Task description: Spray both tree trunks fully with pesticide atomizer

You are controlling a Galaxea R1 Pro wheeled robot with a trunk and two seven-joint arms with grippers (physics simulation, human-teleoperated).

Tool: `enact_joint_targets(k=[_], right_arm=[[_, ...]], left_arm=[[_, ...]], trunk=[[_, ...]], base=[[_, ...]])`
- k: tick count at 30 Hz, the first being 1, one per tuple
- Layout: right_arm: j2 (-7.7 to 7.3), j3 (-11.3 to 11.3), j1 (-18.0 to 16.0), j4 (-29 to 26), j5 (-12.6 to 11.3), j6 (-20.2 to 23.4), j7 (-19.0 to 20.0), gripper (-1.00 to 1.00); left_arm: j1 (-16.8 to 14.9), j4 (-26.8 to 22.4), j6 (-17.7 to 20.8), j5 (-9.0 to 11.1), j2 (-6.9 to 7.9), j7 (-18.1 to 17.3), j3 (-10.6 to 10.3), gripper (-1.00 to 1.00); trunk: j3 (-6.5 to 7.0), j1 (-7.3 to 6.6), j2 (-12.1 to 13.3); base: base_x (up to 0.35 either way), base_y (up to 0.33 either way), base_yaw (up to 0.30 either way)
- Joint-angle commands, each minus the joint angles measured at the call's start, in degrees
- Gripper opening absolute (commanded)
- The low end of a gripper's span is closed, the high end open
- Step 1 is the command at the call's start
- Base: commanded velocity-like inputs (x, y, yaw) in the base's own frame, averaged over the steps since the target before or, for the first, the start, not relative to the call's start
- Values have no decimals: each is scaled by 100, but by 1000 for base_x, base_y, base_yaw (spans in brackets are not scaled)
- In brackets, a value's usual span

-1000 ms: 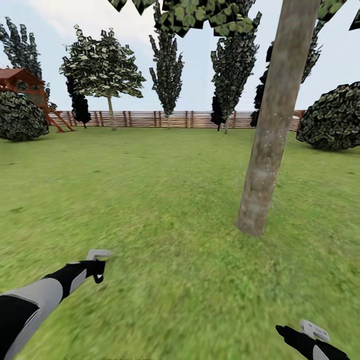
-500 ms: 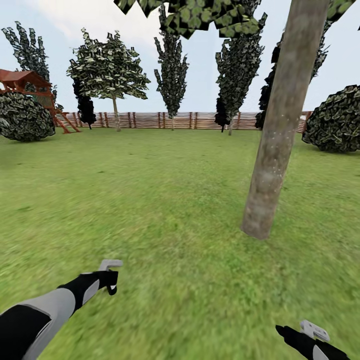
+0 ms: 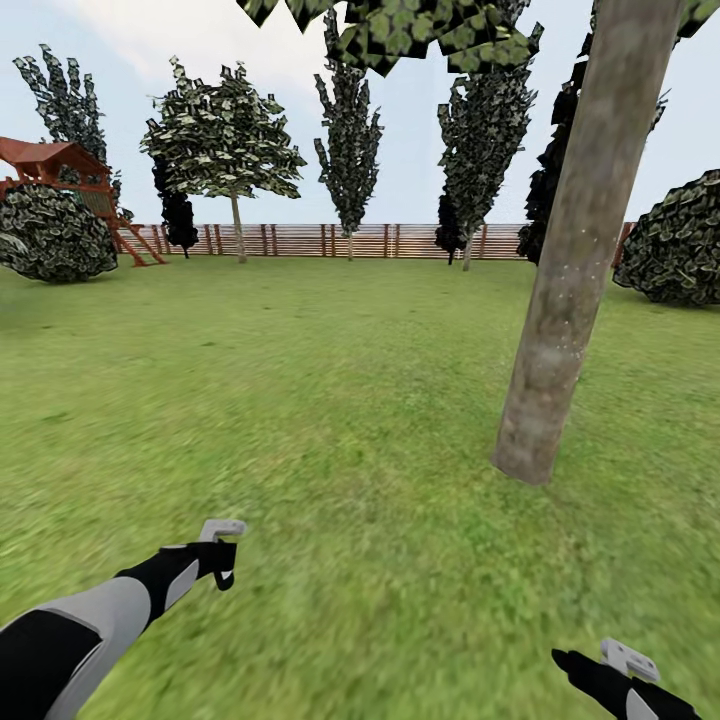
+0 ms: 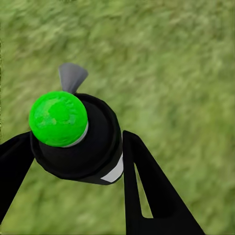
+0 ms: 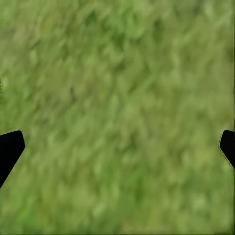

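Gripping pesticide atomizer (image 4: 78, 139) in left pincer (image 4: 73, 161) | right pincer (image 5: 117, 147) spread | lawn (image 3: 330, 400) open

Trees with bare trunks: two, near (image 3: 575, 270) and far (image 3: 228, 150). Column trees: four. Bushes: two. Atomizer (image 4: 78, 137): one.

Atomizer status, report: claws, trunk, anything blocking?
Left claw shut on atomizer. Right claw open over grass. Near tree trunk ahead right; open lawn between.

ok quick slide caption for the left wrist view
Left gripper clamps the dark pesticide atomizer, green cap toward the camera, above blurred lawn.
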Motion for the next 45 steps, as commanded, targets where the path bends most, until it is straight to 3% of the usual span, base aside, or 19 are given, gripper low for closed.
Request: enact_joint_targets(k=[1, 4, 7, 8, 10, 12, 14, 17, 18, 20, 21, 23, 25, 28, 31, 34, 36, 39, 45], right_arm=[[0, 19, 0, -12, 23, 1, 15, 100], [3, 747, 0, -272, 340, 24, 43, 100], [-3, 1967, 0, -1483, 437, 102, 287, 100], [-4, 2111, 0, -1705, 446, 169, 547, 100], [-4, 2289, 0, -2129, 472, 835, 1768, 100], [-5, 2394, 0, -2559, 497, 1638, 3016, 100], [-4, 2748, -13, -3068, 502, 1882, 3527, 100], [-5, 3546, -24, -3924, 485, 1963, 3698, 100], [0, 3686, -25, -4122, 478, 1971, 3714, -100], [28, 3819, -26, -4388, 468, 1977, 3734, -100], [77, 3900, -26, -4430, 466, 1978, 3735, -100], [363, 4377, -26, -4486, 456, 1975, 3733, -100], [559, 4752, -26, -4504, 451, 1972, 3732, -100], [803, 5024, -26, -4590, 446, 1971, 3738, -100], [863, 5484, -26, -4732, 445, 1971, 3740, -100], [981, 5624, -26, -4763, 442, 1974, 3746, -100], [1142, 5647, -26, -4793, 443, 1975, 3749, -100], [1368, 5654, -26, -5004, 444, 1979, 3749, -100], [1665, 5866, -26, -5066, 444, 1979, 3750, -100]], left_arm=[[0, -5, -10, -18, 7, -13, -8, -100], [0, -28, -29, -447, 33, -241, -312, -100], [0, -67, -41, -1234, 167, -1366, -842, -100], [0, -111, -43, -1370, 197, -1662, -901, -100], [0, -346, -44, -1855, 299, -2431, -991, -100], [-1, -787, -45, -2526, 448, -3406, -1028, -100], [-6, -1203, -45, -2892, 572, -4394, -1037, -100], [-7, -1636, -153, -3050, 713, -5473, -1038, -100], [-12, -1706, -312, -3067, 734, -5891, -1041, -100], [-28, -1765, -521, -3210, 744, -6393, -1043, -100], [-31, -1773, -552, -3370, 742, -6459, -1043, -100], [-34, -1783, -593, -4015, 707, -6579, -1037, -100], [-34, -1786, -607, -4283, 660, -6661, -1036, -100], [-32, -1789, -619, -4369, 500, -6695, -1035, -100], [-34, -1795, -635, -4391, 150, -6699, -1041, -100], [-33, -1795, -649, -4434, -168, -6699, -1043, -100], [-34, -1795, -641, -4657, -322, -6696, -1044, -100], [-35, -1796, -621, -4927, -420, -6699, -1044, -100], [-34, -1796, -527, -4992, -557, -6708, -1049, -100]], trunk=[[0, 0, 0], [0, 0, 0], [0, 0, 0], [0, 0, 0], [0, 0, 0], [0, 0, 0], [0, 0, 0], [0, 0, 0], [0, 0, 0], [0, 0, 0], [0, 0, 0], [0, 0, 0], [0, 0, 0], [0, 0, 0], [0, 0, 0], [0, 0, 0], [0, 0, 0], [0, 0, 0], [0, 0, 0]], base=[[0, 0, 0], [0, 0, 0], [0, 0, 0], [0, 0, 0], [0, 0, 0], [0, 0, 0], [0, 0, 0], [0, 0, 0], [0, 0, 0], [0, 0, 0], [0, 0, 0], [0, 0, 0], [0, 0, 0], [0, 0, 0], [0, 0, 0], [0, 0, 0], [0, 0, 0], [0, 0, 0], [0, 0, 0]])
